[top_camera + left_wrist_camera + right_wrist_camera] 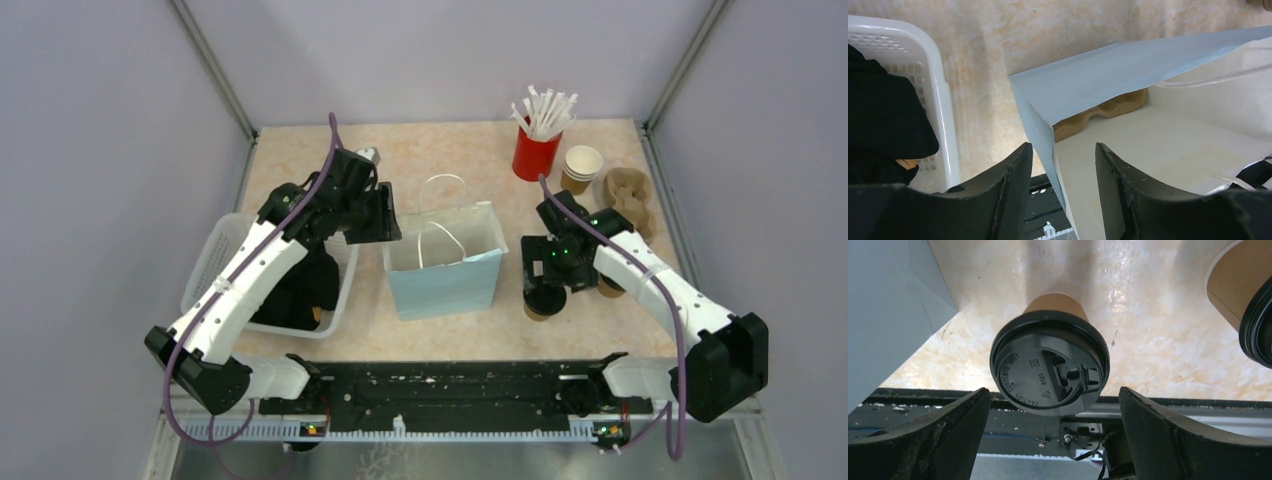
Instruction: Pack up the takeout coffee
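A lidded kraft coffee cup (543, 300) stands on the table right of the pale blue bag (445, 265). In the right wrist view the cup's black lid (1049, 367) lies between and just beyond my open right gripper (1054, 390), which hovers over it without touching. A second lidded cup (1248, 300) stands to its right, partly hidden under my arm in the top view (610, 287). My left gripper (1063, 150) is open, its jaws straddling the bag's left wall (1040, 135). A cardboard cup carrier (1098, 112) lies inside the bag.
A white basket (215, 260) holding a black cloth stands left of the bag. A red cup of white straws (535, 150), a stack of unlidded kraft cups (582, 165) and a cardboard carrier (630, 195) stand at the back right.
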You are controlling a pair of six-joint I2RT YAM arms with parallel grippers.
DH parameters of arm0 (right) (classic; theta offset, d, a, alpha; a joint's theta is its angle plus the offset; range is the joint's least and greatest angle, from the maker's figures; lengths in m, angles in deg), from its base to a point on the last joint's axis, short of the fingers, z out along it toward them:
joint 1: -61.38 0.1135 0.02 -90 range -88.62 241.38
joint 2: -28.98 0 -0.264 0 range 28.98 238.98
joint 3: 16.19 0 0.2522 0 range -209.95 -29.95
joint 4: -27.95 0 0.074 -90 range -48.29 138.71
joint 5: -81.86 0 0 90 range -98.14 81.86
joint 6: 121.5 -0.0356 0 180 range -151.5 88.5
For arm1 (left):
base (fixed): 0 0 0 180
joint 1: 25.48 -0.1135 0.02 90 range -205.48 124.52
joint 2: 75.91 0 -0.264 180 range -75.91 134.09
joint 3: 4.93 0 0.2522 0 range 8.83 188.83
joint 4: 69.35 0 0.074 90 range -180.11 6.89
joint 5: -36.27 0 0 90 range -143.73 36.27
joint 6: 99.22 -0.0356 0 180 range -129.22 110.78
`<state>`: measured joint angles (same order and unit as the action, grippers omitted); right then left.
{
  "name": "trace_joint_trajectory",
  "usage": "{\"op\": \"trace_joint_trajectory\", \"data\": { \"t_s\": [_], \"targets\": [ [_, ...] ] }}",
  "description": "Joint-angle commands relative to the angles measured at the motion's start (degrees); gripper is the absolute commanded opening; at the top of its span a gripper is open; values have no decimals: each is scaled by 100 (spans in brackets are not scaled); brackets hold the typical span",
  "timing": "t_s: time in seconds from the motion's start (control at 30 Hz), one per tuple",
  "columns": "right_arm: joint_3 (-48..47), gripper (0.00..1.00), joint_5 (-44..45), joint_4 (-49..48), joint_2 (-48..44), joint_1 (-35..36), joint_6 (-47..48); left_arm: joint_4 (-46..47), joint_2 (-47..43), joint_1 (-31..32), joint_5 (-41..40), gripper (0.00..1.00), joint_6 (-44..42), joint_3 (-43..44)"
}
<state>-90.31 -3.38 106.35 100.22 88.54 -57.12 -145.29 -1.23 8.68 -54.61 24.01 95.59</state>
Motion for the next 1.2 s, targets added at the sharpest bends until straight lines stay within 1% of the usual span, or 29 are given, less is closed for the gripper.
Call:
{"op": "trace_joint_trajectory", "data": {
  "t_s": [0.0, 0.23, 0.4, 0.77, 1.0, 1.17],
  "targets": [
    [13, 99, 182, -444, 65, 35, 186, 55, -107, -19, 60, 56, -98, -17],
    [217, 99, 163, -568, 84, 38, 284, 62, -111, -17, 57, 58, -98, -69],
    [233, 94, 218, -592, 128, 96, 304, 90, -93, -21, 253, 58, -80, -106],
    [203, 87, 556, -434, 213, 342, 168, 104, -104, -17, 239, 59, -41, -137],
    [125, 87, 701, -305, 218, 388, 102, 137, -102, -22, 259, 59, -24, -167],
    [215, 78, 663, -377, 169, 392, 98, 138, -103, -20, 247, 59, -10, -208]
  ]
}}
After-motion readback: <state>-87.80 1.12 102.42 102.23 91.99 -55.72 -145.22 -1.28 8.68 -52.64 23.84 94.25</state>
